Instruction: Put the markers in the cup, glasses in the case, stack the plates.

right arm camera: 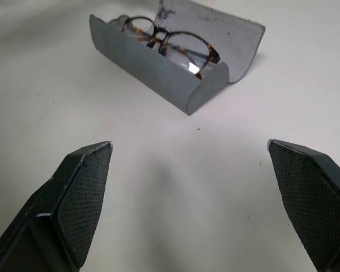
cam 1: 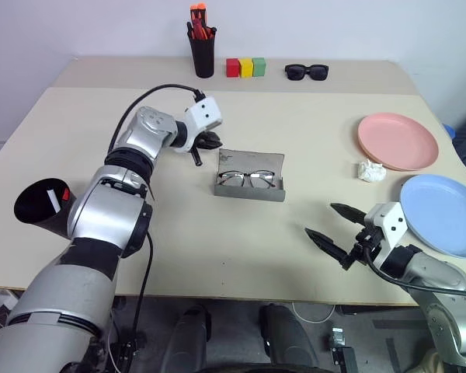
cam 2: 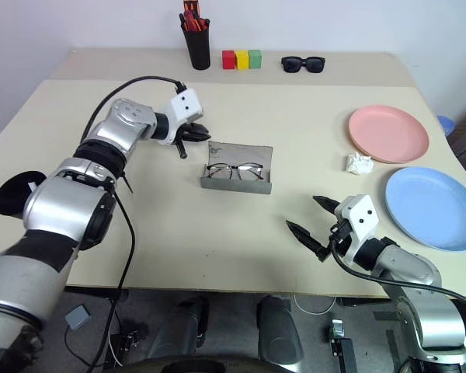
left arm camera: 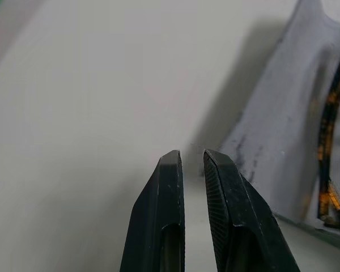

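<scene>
Nearest, the right gripper (cam 1: 335, 227) hangs over bare table (cam 1: 217, 256) at the near right, its two black fingers spread wide and holding nothing, pointing left and slightly away toward the case (cam 1: 250, 178). At the near left edge sits the cup (cam 1: 43, 207), with what looks like a white and a red marker end showing inside its mouth, so by my reading the markers are already in. In the middle of the table the grey case lies open, its long axis running left to right, the lid tilted back on the far side and the glasses (cam 1: 247, 179) lying inside it along that same axis. The left gripper (cam 1: 203, 147) is just beside the case's left far corner, fingers nearly together with only a slit between them, gripping nothing, aimed rightward at the lid; it is clearly the nearer arm, so closing the lid probably falls to it, pushing toward the near side. To the right, the blue plate (cam 1: 443, 214) lies nearer and the pink plate (cam 1: 398, 141) farther, apart and unstacked.
</scene>
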{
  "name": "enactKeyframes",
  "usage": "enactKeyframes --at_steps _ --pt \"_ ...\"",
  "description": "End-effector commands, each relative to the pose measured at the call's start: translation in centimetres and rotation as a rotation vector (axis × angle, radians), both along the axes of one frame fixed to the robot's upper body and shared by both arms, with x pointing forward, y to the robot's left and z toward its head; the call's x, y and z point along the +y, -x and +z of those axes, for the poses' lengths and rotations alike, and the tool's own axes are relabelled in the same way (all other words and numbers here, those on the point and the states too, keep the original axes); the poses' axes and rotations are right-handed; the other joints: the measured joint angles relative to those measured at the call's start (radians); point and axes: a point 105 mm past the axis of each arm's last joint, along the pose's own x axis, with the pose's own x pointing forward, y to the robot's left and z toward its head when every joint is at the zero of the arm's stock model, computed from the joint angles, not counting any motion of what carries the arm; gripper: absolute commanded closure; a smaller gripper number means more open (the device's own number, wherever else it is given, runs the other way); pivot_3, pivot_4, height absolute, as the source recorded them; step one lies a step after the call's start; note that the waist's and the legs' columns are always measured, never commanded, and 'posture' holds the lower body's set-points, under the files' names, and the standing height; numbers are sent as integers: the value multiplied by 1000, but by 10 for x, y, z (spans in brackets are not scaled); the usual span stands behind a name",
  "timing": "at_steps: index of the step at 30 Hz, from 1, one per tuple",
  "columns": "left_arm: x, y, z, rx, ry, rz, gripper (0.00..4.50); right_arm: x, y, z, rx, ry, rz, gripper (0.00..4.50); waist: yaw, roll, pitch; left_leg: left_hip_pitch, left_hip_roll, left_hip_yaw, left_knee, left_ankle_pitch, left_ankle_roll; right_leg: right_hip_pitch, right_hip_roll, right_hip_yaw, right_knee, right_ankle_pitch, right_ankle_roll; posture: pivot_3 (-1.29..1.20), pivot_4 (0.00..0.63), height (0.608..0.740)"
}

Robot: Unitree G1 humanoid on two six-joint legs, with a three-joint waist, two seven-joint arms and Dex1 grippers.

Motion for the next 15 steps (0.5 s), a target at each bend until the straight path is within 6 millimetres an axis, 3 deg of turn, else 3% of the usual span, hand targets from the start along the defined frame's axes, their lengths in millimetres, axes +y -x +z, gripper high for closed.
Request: enactKeyframes --at_steps 1,8,15 --pt "-13 0 19 -57 -22 -56 3901 0 2 9 -55 3 -4 0 0 0 0 0 0 0 0 0 0 0 0 0 0 0 0 0 150 740" --pt "-24 10 20 -15 -8 -160 3901 2 4 10 -60 2 -7 0 -2 0 0 0 0 0 0 0 0 0 0 0 1 0 0 0 150 740" --pt "-16 19 14 42 -20 -221 3901 4 -1 12 -65 4 6 0 -5 0 0 0 0 0 0 0 0 0 0 0 1 0 0 0 150 740"
